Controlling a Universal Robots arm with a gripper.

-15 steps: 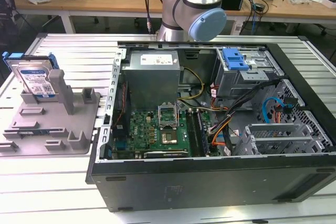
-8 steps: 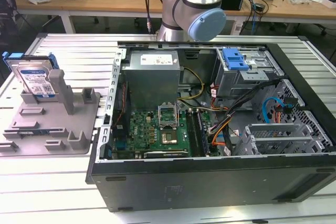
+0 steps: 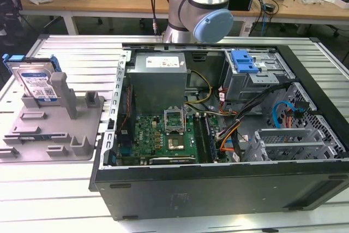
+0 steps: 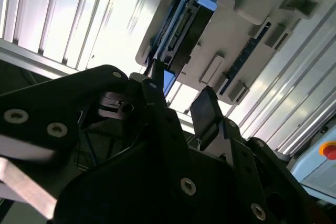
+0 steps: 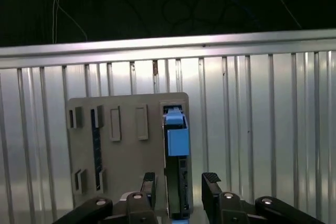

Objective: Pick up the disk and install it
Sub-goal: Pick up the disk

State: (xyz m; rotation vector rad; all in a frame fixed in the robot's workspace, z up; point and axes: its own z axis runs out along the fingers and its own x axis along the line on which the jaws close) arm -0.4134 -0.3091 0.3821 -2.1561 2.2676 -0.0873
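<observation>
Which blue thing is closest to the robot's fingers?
The disk, with its blue rail, standing in the grey fixture tray: in the first wrist view it lines up between the open fingers. The blue latch sits inside the computer case.

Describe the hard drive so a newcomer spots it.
At the exterior view's left, beside the black computer case, a grey plastic tray lies on the ribbed metal table. The flat silver disk stands on edge in it, bright blue framed, unlike the grey posts.
</observation>
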